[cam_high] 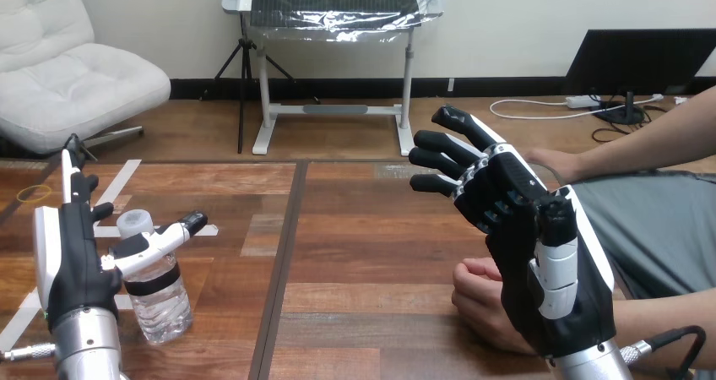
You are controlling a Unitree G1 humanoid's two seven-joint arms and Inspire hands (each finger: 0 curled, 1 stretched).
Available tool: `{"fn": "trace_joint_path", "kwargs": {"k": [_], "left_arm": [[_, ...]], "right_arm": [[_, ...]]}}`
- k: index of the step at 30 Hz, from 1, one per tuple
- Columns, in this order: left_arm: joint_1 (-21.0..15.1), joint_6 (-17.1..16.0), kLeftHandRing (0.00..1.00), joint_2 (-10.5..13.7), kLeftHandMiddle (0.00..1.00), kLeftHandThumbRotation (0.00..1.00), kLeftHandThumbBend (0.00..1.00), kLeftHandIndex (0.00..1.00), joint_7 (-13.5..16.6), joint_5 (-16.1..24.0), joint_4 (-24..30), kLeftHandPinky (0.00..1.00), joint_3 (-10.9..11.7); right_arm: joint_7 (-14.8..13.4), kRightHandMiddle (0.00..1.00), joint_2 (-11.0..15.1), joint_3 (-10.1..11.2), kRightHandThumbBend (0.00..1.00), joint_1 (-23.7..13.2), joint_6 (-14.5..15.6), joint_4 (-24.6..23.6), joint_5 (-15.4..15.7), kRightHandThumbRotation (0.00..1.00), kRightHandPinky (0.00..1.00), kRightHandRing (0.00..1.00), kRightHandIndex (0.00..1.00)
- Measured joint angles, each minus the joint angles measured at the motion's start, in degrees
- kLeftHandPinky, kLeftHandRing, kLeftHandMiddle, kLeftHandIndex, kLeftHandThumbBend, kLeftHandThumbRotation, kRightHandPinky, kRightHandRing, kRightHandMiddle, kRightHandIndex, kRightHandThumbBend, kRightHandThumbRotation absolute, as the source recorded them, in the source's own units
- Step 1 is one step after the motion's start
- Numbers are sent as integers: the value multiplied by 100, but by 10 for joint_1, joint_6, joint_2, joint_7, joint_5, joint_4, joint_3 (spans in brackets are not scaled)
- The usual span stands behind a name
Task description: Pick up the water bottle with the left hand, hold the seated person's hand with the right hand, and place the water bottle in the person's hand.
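Observation:
A clear water bottle [159, 291] with a white cap and a black band stands upright on the table at the near left. My left hand [72, 257] is just left of it, fingers straight and pointing away, the thumb reaching across the bottle's neck without closing on it. My right hand [523, 219] is raised at the right, open with fingers spread and pointing left. The person's hand [477, 300] rests loosely curled on the table just below and behind it, partly hidden; I cannot tell whether they touch. The person's other hand [553, 162] lies farther back.
A dark seam [283, 253] runs down the wooden table between the bottle and the person's hand. White tape marks [118, 186] and a small yellow ring [34, 192] lie on the left part. The person's forearm [659, 139] comes in from the right edge.

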State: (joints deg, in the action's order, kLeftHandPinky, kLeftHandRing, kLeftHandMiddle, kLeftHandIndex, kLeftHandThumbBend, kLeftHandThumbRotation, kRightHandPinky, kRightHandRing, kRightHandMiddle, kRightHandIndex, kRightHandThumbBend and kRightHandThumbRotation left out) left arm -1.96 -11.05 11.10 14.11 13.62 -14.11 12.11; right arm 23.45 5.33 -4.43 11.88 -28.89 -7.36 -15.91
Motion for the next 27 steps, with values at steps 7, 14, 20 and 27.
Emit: {"fn": "trace_joint_path", "kwargs": {"k": [7, 14, 20, 27], "left_arm": [[-4, 13, 99, 0, 100, 8, 96, 100, -13, -11, -5, 91, 0], [-7, 13, 99, 0, 100, 6, 95, 100, -26, -30, -22, 94, 0], [-11, 13, 97, 0, 99, 8, 94, 100, -27, -34, -39, 93, -2], [-18, 22, 94, 0, 98, 9, 94, 100, -26, -34, -58, 89, -3]], "right_arm": [[0, 83, 0, 0, 77, 0, 0, 0, 0, 100, 75, 82, 87], [0, 83, 0, 0, 77, 0, 1, 0, 0, 100, 76, 82, 88], [0, 83, 0, 0, 77, 0, 1, 0, 0, 100, 76, 82, 88], [1, 83, 0, 0, 77, 0, 1, 0, 0, 100, 76, 82, 88]]}}
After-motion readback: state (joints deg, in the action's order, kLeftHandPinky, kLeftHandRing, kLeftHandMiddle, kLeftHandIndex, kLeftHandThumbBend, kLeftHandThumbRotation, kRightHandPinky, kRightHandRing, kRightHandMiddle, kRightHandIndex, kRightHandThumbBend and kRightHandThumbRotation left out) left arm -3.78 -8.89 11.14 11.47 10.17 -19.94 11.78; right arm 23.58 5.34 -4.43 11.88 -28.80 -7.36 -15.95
